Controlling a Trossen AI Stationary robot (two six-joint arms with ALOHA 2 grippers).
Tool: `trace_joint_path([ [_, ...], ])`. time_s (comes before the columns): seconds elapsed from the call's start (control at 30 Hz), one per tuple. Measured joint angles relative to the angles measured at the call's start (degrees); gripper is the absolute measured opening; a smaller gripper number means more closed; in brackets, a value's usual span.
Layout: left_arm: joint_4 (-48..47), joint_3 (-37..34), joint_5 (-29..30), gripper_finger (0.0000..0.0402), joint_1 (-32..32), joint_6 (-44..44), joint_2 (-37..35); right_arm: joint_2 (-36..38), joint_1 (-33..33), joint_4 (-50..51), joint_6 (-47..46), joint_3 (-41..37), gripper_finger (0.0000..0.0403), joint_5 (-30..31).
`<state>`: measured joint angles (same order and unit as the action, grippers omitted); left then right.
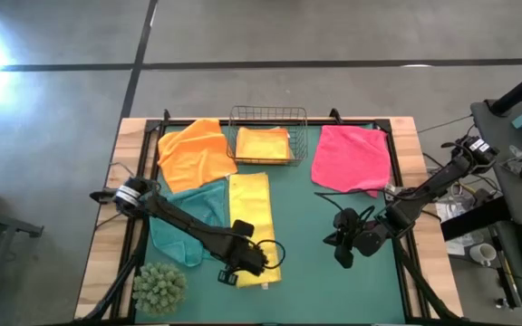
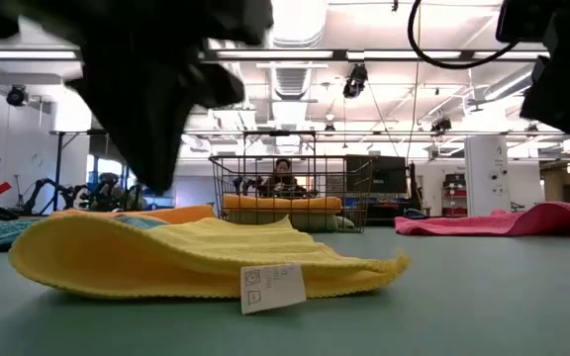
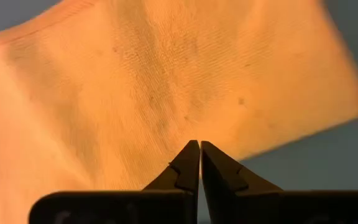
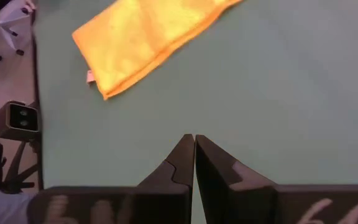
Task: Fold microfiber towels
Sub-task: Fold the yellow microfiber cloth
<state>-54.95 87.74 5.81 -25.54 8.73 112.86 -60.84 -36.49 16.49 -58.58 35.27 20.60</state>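
Hovering, left gripper: fingers pressed together, empty, above yellow towel.
Right gripper: fingers together, empty, over bare mat well right of yellow towel.
Yellow towel: folded lengthwise, flat, in front of basket.
Teal towel: touching yellow towel's left edge.

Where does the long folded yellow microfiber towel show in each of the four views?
High view: long folded yellow microfiber towel at centre, left gripper over its near end.
Low view: foreground towel, with its white tag.
Left wrist view: fills the picture beyond the shut fingers.
Right wrist view: far corner across the bare mat.
Shared landmark: the white tag, seen in low and right wrist views.
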Motion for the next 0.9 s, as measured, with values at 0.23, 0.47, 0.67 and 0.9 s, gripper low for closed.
trace_joint_path([
  [0.23,0.0,0.0,0.7,0.0001,-4.8,7.4,-5.9,0.0,0.0,-11.1,12.1,0.0,0.0009,-1.3],
  [0.47,-1.9,0.3,0.6,0.0001,-10.9,10.7,-7.0,0.0,0.0,-13.0,18.4,0.0,0.0009,-3.2],
  [0.67,-5.5,1.3,0.5,0.0001,-13.3,15.5,-7.0,-0.1,0.0,-11.5,19.6,1.2,0.0009,-5.4],
  [0.9,-20.6,7.0,0.5,0.0002,-13.0,19.6,-7.7,-3.6,0.0,0.5,29.2,12.6,0.0009,-5.6],
])
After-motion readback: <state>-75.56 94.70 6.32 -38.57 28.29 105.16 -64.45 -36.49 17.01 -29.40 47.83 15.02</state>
